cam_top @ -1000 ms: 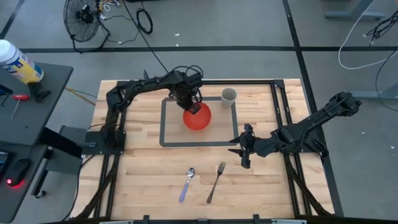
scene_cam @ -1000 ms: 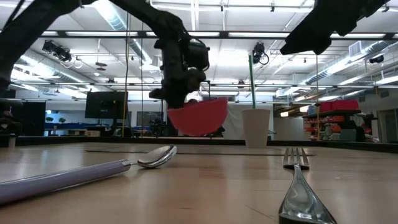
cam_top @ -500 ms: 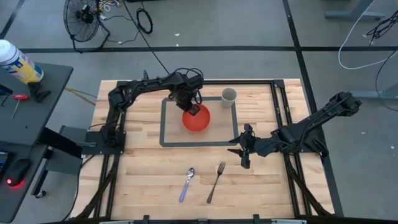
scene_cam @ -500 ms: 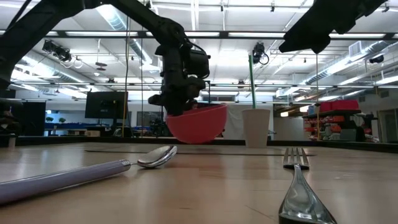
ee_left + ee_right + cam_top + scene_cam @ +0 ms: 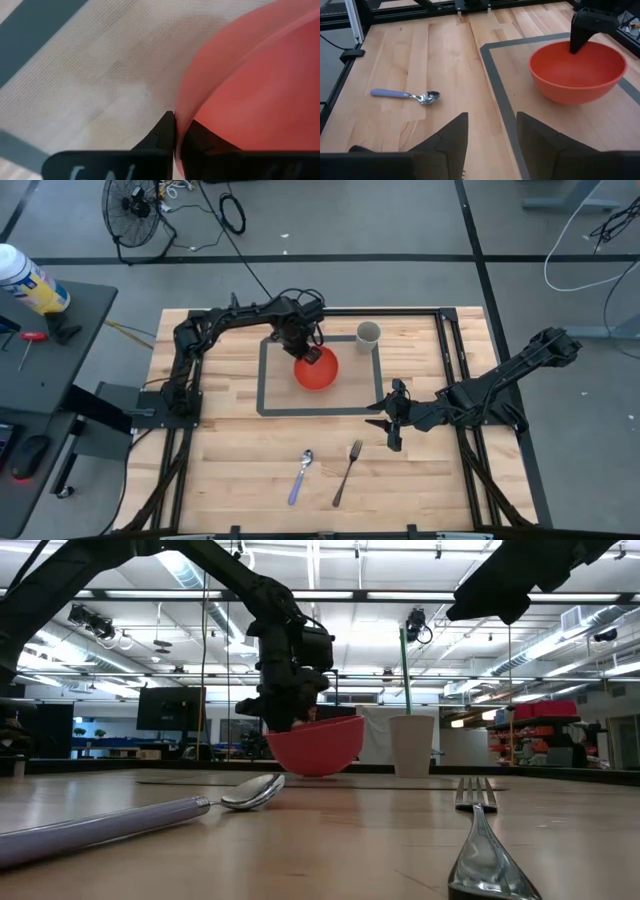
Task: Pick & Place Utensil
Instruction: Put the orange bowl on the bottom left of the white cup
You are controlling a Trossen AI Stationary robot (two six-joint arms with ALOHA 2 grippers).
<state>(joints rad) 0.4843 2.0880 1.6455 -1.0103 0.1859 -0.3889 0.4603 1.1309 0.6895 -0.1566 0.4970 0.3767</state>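
Observation:
A red bowl [image 5: 318, 370] stands inside the grey-bordered mat [image 5: 264, 385] at the table's far middle, and in the low view its base [image 5: 316, 770] looks down on the mat. My left gripper [image 5: 309, 354] is over the bowl's far-left rim, shut on it. A purple-handled spoon [image 5: 301, 474] and a metal fork [image 5: 347, 471] lie flat on the wood near the front edge. My right gripper [image 5: 391, 424] hangs open to the right of the mat, nothing between its fingers [image 5: 447, 137]. My left gripper pinches the bowl's rim [image 5: 183, 114] on its far-left side, one finger [image 5: 161, 131] outside the wall and one inside the hollow. The fingers point down at it from above. The bowl sits upright and near level; in the right wrist view its underside [image 5: 576, 97] rests on the mat.
A pale cup [image 5: 368, 334] stands upright on the mat's far right corner, close to the bowl. Black frame rails [image 5: 445, 330] run along the table's sides. Bare wood lies between the mat and the two utensils.
My left gripper has gone down with the red bowl still in its fingers. The bowl was hanging clear above the mat and has sunk until its base meets it, staying upright.

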